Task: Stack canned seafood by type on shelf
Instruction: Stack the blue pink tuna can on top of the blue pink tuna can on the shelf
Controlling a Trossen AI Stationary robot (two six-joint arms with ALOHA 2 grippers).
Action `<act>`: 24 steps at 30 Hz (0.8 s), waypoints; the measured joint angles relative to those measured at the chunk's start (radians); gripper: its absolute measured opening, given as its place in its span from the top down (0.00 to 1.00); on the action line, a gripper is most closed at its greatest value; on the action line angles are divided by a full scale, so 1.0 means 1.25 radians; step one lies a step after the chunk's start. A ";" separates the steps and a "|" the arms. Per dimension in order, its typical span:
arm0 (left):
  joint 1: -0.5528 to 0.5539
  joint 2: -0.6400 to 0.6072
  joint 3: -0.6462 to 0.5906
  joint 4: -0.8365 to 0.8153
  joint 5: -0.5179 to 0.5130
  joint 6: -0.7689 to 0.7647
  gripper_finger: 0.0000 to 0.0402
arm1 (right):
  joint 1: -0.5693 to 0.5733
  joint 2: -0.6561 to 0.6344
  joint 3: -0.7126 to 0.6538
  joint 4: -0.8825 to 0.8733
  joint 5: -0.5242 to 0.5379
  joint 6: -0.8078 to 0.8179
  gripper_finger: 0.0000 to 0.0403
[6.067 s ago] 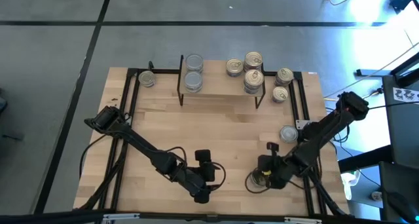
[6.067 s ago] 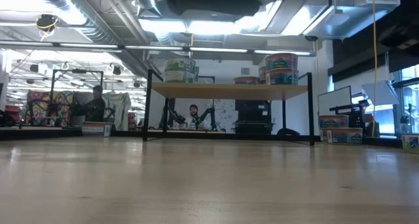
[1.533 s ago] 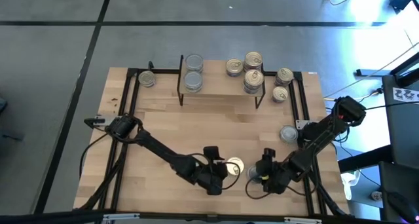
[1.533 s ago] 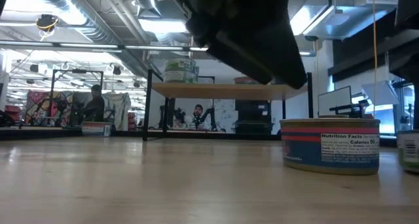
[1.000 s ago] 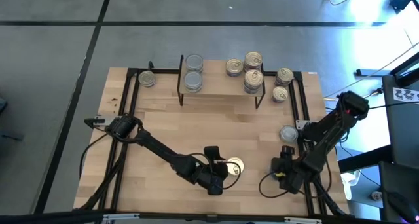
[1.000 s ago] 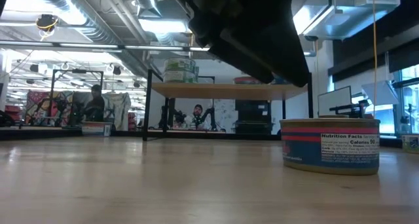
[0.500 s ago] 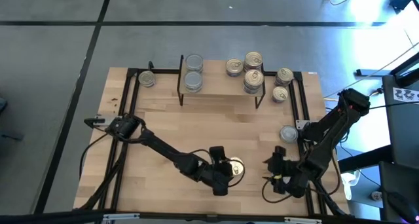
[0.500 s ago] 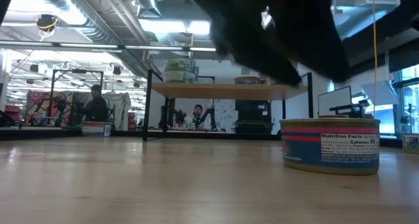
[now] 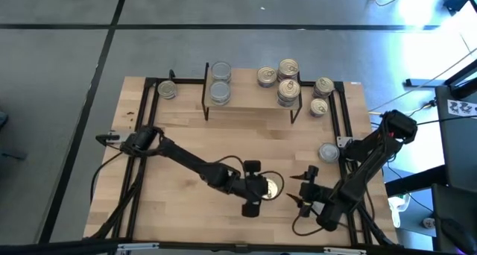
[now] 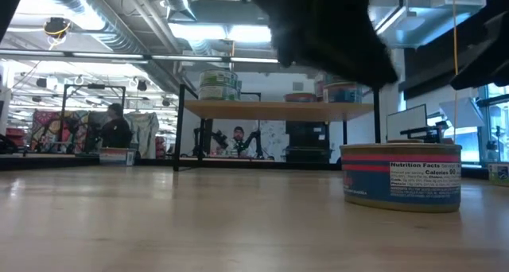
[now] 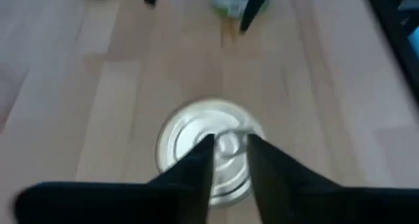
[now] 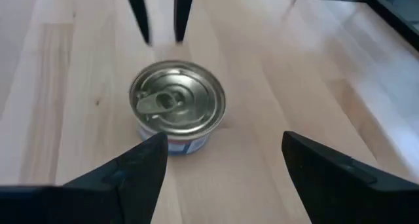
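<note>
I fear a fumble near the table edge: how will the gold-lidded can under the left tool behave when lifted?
The can looks squat, wide and flat-bottomed, so it probably won't tip or roll. Its metal wall should be stiff, perhaps slippery. The left tool has its fingers close together above the lid, not around the rim, so that hold could slip.

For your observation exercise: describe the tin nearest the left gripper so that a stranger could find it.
Start at the wooden table and go to its near edge, between the two arms. The tin stands alone under the left gripper, gold pull-ring lid up, far from the shelf.
</note>
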 joint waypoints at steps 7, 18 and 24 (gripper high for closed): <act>0.009 0.010 -0.118 0.163 0.019 0.000 0.98 | 0.000 0.029 0.000 0.047 0.012 0.000 0.26; 0.001 0.010 -0.145 0.164 0.014 -0.003 0.99 | 0.000 0.074 0.000 0.092 0.013 -0.002 0.26; -0.007 0.006 -0.172 0.185 -0.009 0.005 0.99 | 0.000 0.074 0.001 0.094 0.009 -0.029 0.26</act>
